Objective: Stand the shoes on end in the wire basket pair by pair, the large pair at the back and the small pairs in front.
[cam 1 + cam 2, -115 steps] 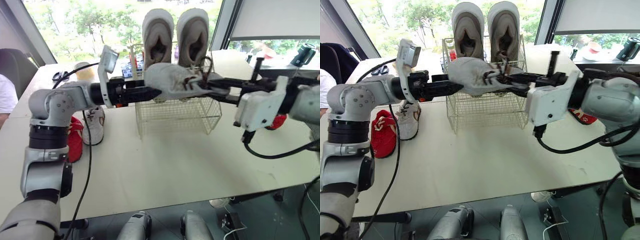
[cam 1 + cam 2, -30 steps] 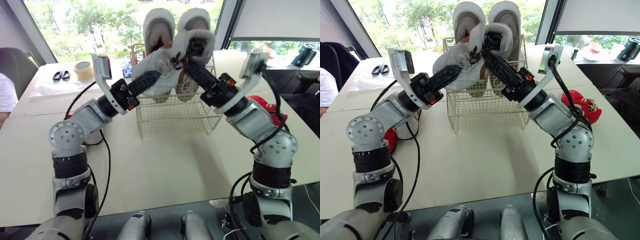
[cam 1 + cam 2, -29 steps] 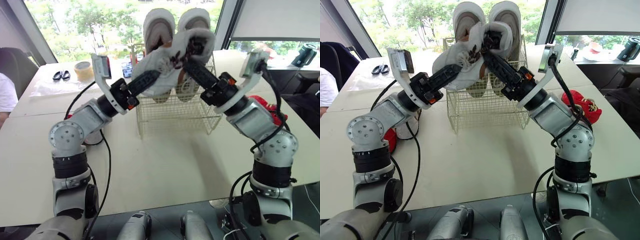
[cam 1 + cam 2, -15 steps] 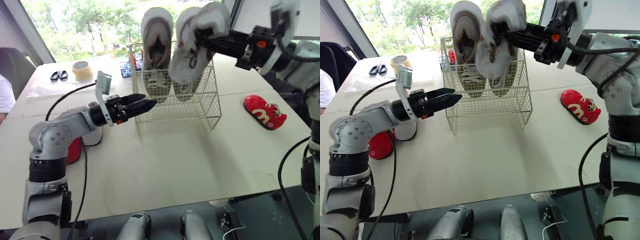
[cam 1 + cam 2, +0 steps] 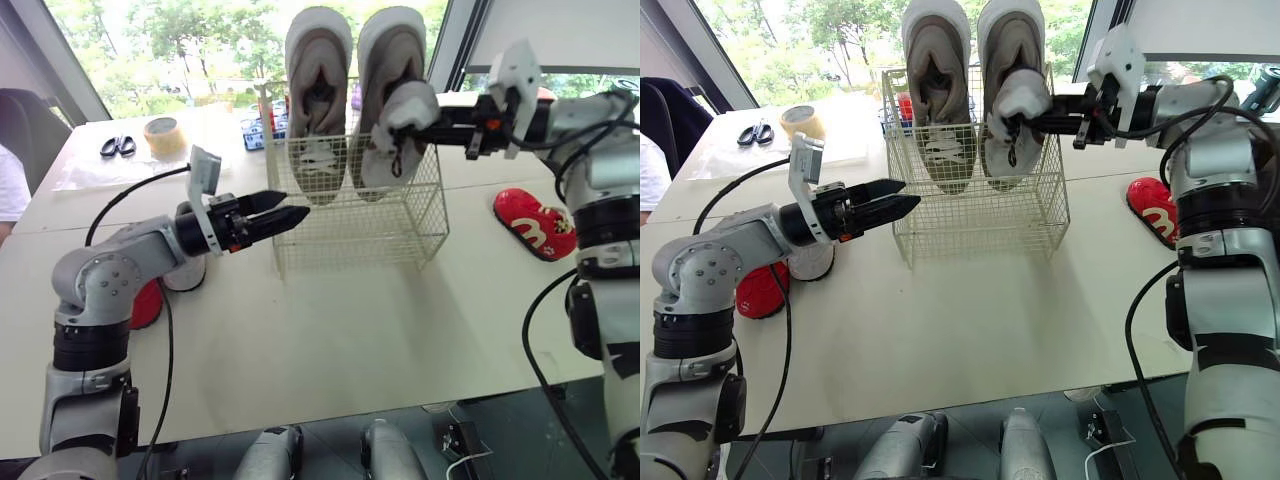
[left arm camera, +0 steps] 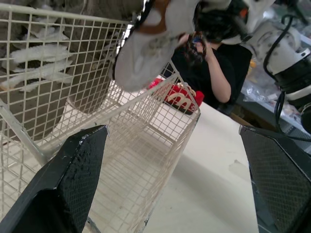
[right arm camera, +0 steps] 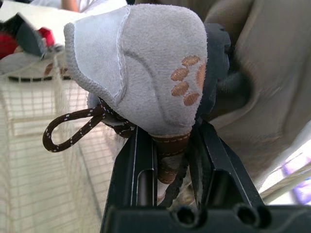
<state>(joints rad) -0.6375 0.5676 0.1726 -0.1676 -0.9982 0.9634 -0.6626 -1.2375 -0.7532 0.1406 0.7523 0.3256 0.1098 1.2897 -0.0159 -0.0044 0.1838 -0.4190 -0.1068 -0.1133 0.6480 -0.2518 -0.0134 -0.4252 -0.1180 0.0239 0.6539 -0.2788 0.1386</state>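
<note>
One small grey suede shoe (image 7: 146, 73) (orange paw print, brown laces) hangs clamped between the right gripper (image 7: 167, 141)'s fingers. The wire basket (image 5: 400, 225) sits directly below that gripper. Two large beige shoes (image 5: 318, 90) stand on end in the basket, just past its fingertips. Left gripper (image 5: 292, 206): fingers apart, empty, with the basket's front left corner just ahead of its tips. A red shoe (image 5: 535, 225) lies on the table below the right gripper's wrist.

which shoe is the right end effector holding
The small pale grey shoe with the paw print, held at the wire basket's front. The large pair stands in the basket; a red shoe lies on the table.
</note>
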